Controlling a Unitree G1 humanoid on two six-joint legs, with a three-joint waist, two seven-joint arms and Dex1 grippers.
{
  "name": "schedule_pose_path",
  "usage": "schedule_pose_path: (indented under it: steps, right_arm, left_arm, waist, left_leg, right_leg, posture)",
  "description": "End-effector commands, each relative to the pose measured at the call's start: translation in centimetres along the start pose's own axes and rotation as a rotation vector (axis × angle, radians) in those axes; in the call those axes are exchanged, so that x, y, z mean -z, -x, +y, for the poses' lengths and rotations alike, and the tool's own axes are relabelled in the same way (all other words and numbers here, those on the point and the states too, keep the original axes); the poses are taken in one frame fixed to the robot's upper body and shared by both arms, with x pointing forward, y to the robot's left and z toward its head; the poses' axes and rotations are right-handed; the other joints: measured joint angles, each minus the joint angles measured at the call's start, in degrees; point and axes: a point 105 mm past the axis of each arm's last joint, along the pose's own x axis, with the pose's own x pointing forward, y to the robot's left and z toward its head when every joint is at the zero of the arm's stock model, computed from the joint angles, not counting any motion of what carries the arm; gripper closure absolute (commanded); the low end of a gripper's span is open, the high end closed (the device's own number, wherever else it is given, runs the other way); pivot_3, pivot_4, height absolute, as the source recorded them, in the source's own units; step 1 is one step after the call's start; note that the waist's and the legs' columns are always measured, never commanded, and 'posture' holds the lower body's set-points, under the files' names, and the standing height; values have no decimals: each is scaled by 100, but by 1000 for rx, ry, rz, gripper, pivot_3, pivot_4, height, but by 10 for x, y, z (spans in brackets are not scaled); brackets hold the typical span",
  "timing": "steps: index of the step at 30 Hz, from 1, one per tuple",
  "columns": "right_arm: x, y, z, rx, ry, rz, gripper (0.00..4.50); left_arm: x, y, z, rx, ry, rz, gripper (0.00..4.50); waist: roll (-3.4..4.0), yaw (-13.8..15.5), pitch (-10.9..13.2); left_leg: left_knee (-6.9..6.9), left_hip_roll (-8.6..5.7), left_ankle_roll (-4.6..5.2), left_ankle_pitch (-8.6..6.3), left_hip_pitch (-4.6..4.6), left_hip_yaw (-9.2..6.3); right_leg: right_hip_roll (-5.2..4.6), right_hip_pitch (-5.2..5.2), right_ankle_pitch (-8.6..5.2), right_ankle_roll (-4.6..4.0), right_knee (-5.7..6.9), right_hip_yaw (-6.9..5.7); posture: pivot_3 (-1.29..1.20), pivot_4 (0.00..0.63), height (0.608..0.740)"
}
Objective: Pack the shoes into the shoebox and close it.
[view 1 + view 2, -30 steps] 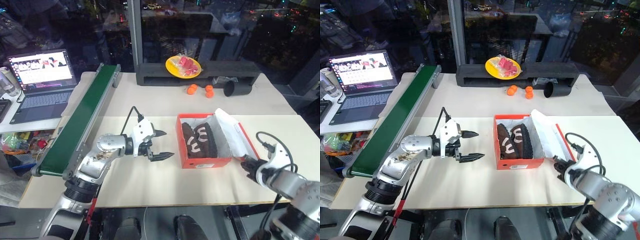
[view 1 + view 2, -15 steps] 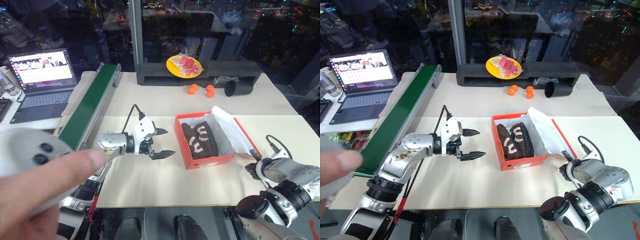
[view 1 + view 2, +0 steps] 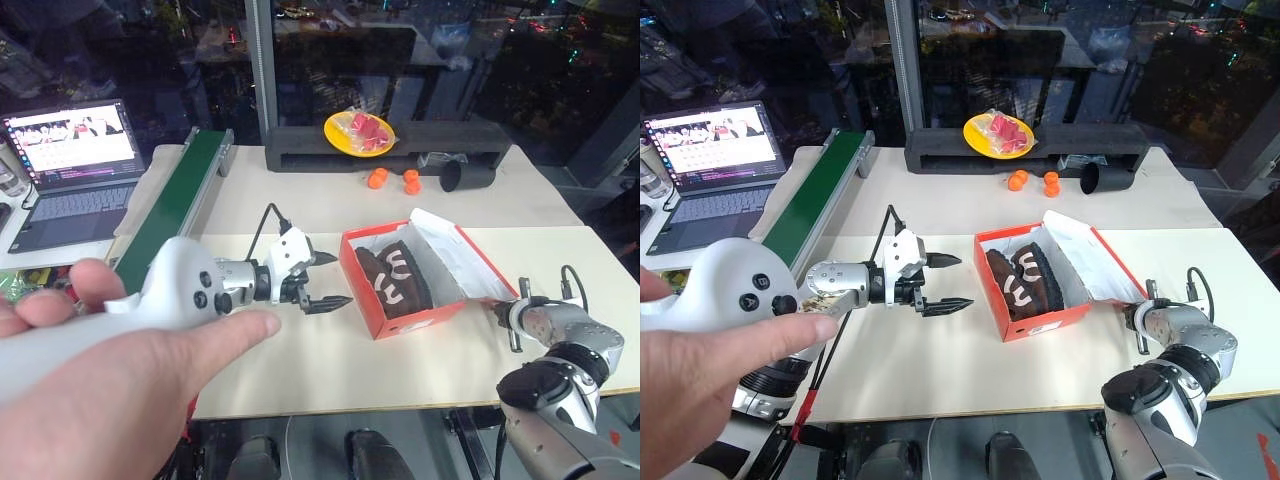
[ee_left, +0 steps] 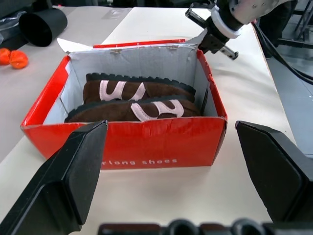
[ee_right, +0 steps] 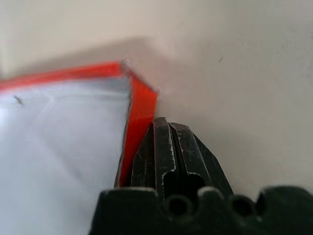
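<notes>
The red-orange shoebox stands open mid-table, its white-lined lid folded out to the right. Both dark brown shoes lie side by side inside, white markings up, as the left wrist view also shows the shoes. My left gripper hovers open just left of the box, pointing at its long red wall. My right gripper is shut with nothing in it, low at the lid's near right corner. In the right wrist view its fingertips sit right beside the lid's red edge.
A person's hand with a white controller fills the left foreground. A green conveyor and a laptop stand at the left. At the back are a yellow plate, orange balls and a black cup.
My right gripper rolled over and moved right and forward, down to the lid's corner. The box now sits slightly turned. A person's hand with a controller came in at the left. The left gripper stayed.
</notes>
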Motion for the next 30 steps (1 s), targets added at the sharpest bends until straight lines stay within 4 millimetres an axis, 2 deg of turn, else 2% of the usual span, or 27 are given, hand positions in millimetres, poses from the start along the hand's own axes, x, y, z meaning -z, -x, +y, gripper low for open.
schedule_pose_path:
  steps: [1, 2, 4, 6, 8, 11, 13, 14, 17, 20, 23, 26, 30]
  right_arm:
    - [-8, 8, 35, -223, -171, -62, 4447]
    - [-10, 14, 48, -299, -187, -81, 4447]
    - [-16, 38, 79, -492, -190, -143, 4447]
    - [-8, 76, 115, -717, -159, -162, 4447]
    - [6, 123, 141, -945, -111, -156, 4447]
    - [37, 178, 153, -1165, 94, -121, 4447]
    - [71, 205, 144, -1230, 431, -74, 4447]
    - [88, 209, 137, -1219, 584, -39, 4447]
    - [120, 203, 114, -1120, 964, 59, 4447]
    - [135, 193, 98, -1021, 1207, 161, 4447]
    - [137, 180, 92, -925, 1358, 182, 4447]
    - [137, 150, 82, -737, 1554, 183, 4447]
    - [147, 117, 64, -607, 1651, 256, 4447]
  left_arm:
    - [-11, 0, 2, 8, -52, -22, 0]
    - [-11, 0, 3, 8, -55, -19, 0]
    - [-11, 1, 3, 11, -59, -15, 0]
    - [-11, 2, 4, 14, -65, -7, 0]
    - [-11, 2, 4, 15, -65, -5, 0]
    - [-11, 3, 3, 14, -64, -4, 0]
    - [-12, 2, 2, 13, -65, -5, 0]
    - [-12, 3, 2, 13, -65, -4, 0]
    - [-12, 4, 4, 9, -66, -1, 0]
    - [-12, 4, 5, 5, -69, 2, 0]
    - [-12, 4, 5, 5, -71, 3, 0]
    - [-12, 3, 4, 8, -72, 1, 0]
    - [-13, 2, 4, 9, -73, 0, 0]
  waist:
    - [3, -3, 2]
    - [11, -12, 7]
    - [46, -12, 27]
    - [99, -1, 58]
    - [122, 5, 71]
    - [125, 33, 72]
    - [124, 91, 71]
    - [124, 122, 72]
    - [123, 139, 72]
    - [120, 138, 72]
    - [118, 149, 72]
    - [117, 153, 72]
    - [112, 179, 71]
  left_leg:
    - [0, 1, 0, 0, -3, 0]
    - [-1, 1, 0, 0, -9, 1]
    - [-3, 1, 0, 0, -20, 0]
    - [-6, 0, 1, 0, -32, -4]
    - [-8, -1, 1, 0, -45, -8]
    - [-25, 0, 1, 0, -50, -22]
    - [-40, -2, 0, 1, -50, -30]
    - [-44, -3, 0, 1, -51, -33]
    - [-44, -11, 0, 1, -52, -25]
    - [-34, -14, 5, 6, -47, -18]
    - [-34, -14, 16, 12, -38, -19]
    - [-34, -15, 16, 12, -39, -18]
    - [-36, -16, 16, 12, -46, -22]
  right_leg:
    - [1, -5, -4, 8, 1, 1]
    - [1, -15, -4, 11, 4, 2]
    - [2, -26, 1, 6, 9, 3]
    - [2, -38, 13, -14, 15, 2]
    - [3, -52, 12, -13, 21, -1]
    - [5, -60, 10, -14, 25, -12]
    - [5, -58, 9, -16, 17, -17]
    - [4, -57, 7, -19, 12, -19]
    - [-5, -56, 5, -22, 8, -12]
    - [-8, -55, 5, -24, 10, -4]
    - [-6, -47, 5, -26, 11, -5]
    - [-7, -47, 5, -25, 8, -4]
    - [-6, -51, 4, -24, 4, -7]
  posture:
    - [0, 150, 719]
    - [0, 150, 719]
    - [0, 150, 719]
    - [0, 150, 719]
    - [0, 150, 719]
    - [0, 150, 719]
    - [0, 150, 719]
    - [0, 150, 719]
    - [0, 150, 719]
    - [0, 150, 719]
    - [0, 150, 719]
    - [0, 150, 719]
    - [0, 150, 719]
